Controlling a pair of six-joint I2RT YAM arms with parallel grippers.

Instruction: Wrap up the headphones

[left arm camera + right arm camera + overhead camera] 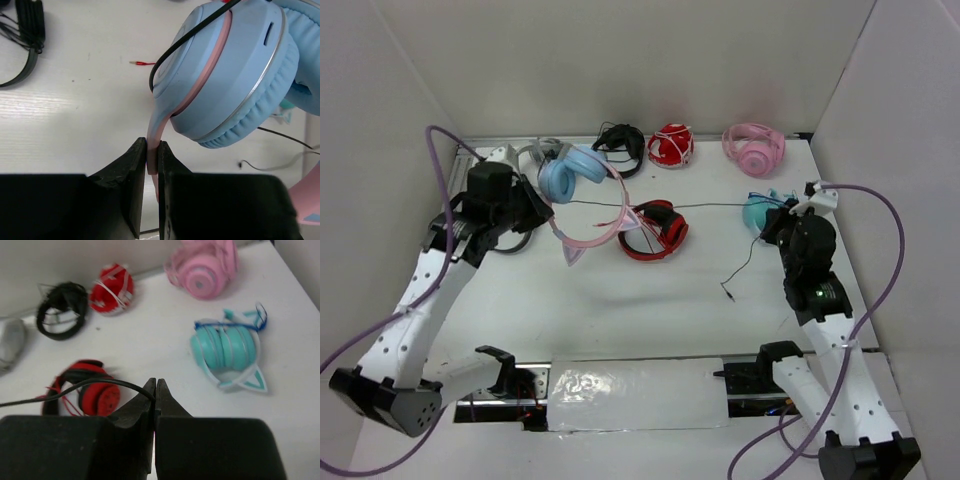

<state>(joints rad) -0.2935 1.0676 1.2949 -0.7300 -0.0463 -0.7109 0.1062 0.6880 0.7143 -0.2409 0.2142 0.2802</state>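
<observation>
The headphones (572, 176), with light blue round earcups (225, 75) and a pink cat-ear headband (605, 228), hang above the table at the back left. My left gripper (542, 205) is shut on the pink headband end (152, 155) just below one earcup. The thin dark cable (705, 206) runs taut from the headphones rightward to my right gripper (772, 222). That gripper (156, 390) is shut on the cable (90, 386). The cable's loose end drops to a plug (728, 292) on the table.
Red headphones (655, 230) lie under the stretched cable. Teal cat-ear headphones (760, 210) lie by my right gripper. All-pink headphones (753, 148), a red wrapped pair (670, 145), a black pair (620, 148) and a grey pair (535, 155) line the back wall.
</observation>
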